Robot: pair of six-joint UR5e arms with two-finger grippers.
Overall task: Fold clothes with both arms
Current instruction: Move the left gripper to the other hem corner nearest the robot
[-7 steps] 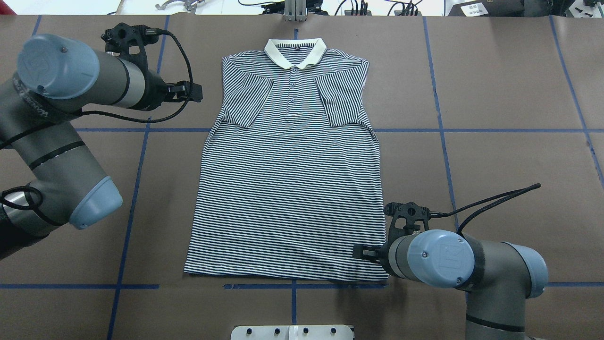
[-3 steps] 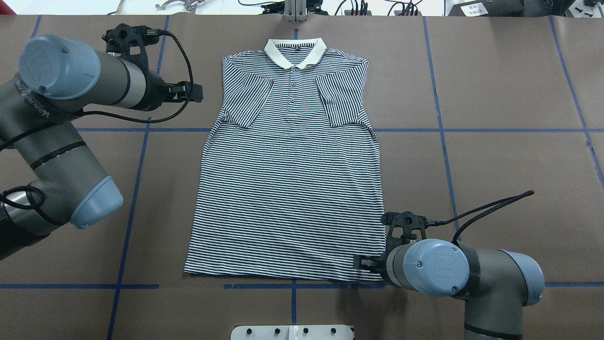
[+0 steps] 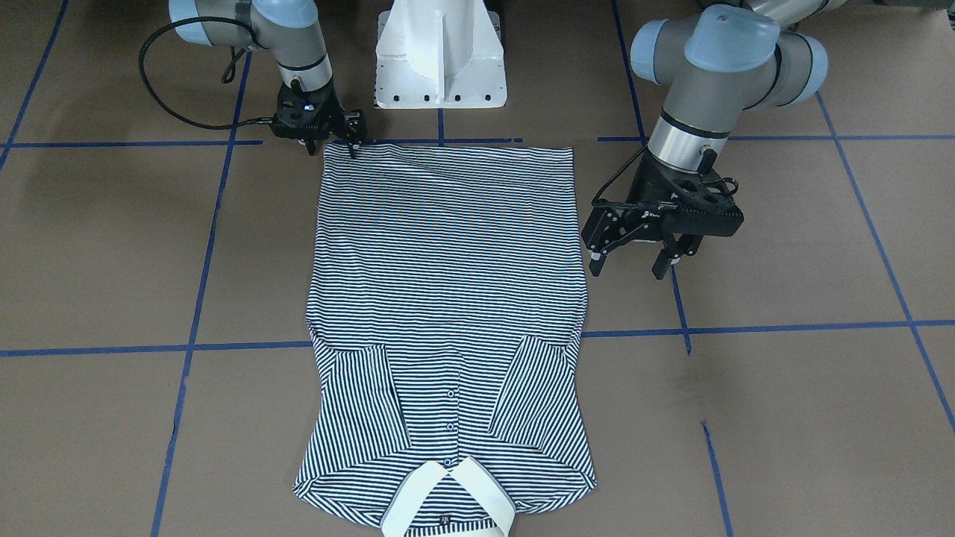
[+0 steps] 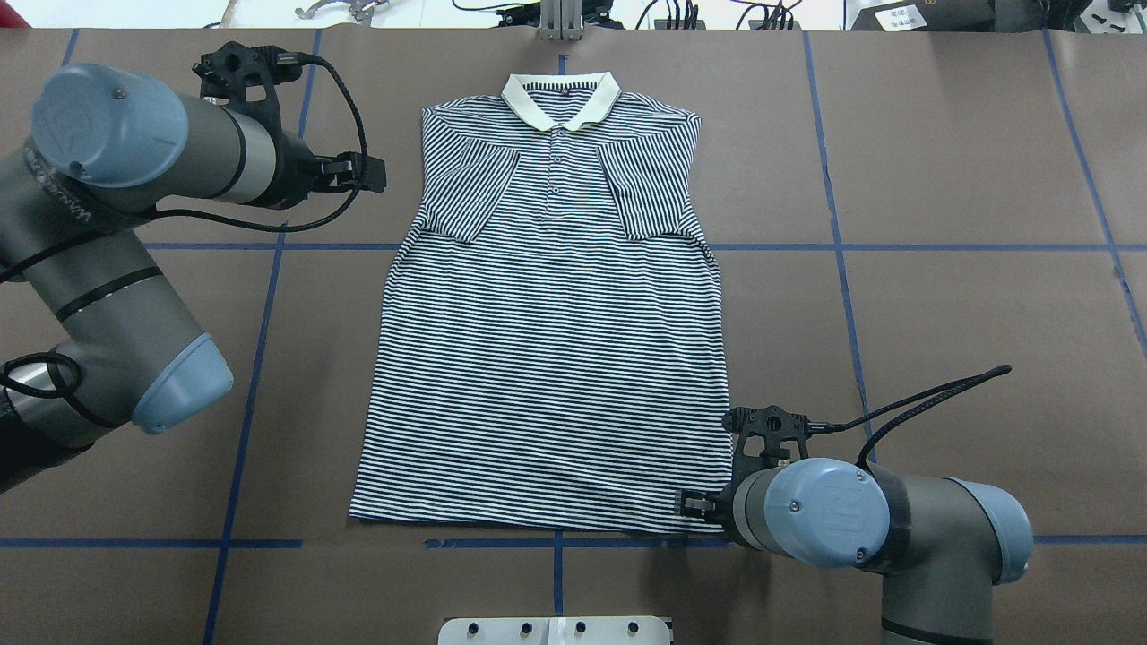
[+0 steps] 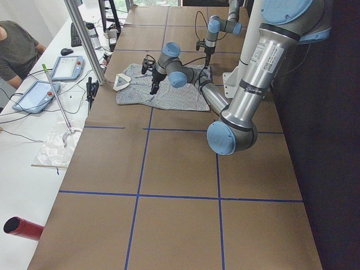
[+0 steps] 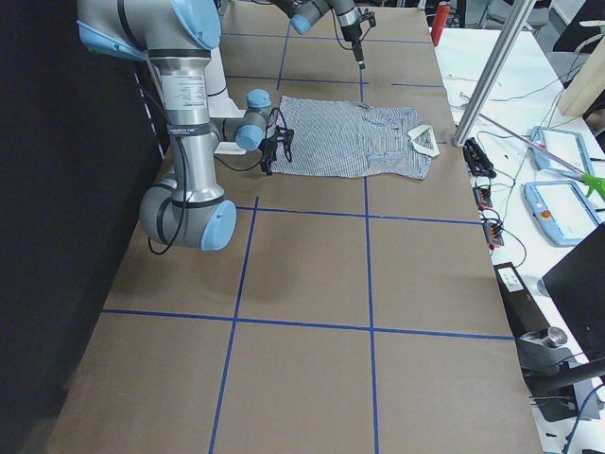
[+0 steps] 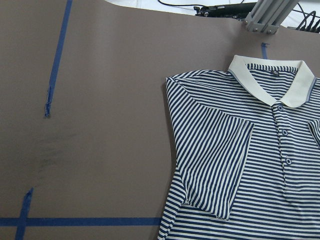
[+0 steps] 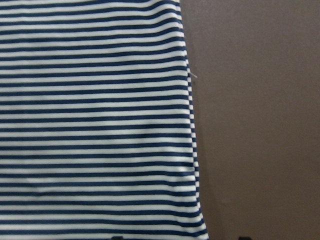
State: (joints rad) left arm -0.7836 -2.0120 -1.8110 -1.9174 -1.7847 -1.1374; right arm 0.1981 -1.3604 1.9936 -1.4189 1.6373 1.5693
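Observation:
The striped polo shirt [image 4: 556,358] lies flat and face up on the brown table, with its cream collar [image 4: 560,97] at the far edge and both sleeves folded in over the chest. It also shows in the front view [image 3: 448,283]. My left gripper [image 3: 628,267] is open and empty, and hovers just off the shirt's left side near the sleeve [image 7: 215,165]. My right gripper [image 3: 332,148] is open and low at the hem's right corner, with a finger on either side of the shirt's edge [image 8: 192,150]. In the overhead view the right gripper [image 4: 703,504] is mostly hidden by its wrist.
The white pedestal base [image 3: 440,60] stands at the near table edge behind the hem. An aluminium post [image 4: 560,22] rises just beyond the collar. Blue tape lines [image 4: 260,313] cross the brown table cover. A side bench with tablets [image 5: 67,67] and a seated person [image 5: 17,48] lies past the far edge.
My right gripper has moved only slightly down and toward the near edge, staying at the shirt's right hem corner. The left arm and the shirt have barely moved.

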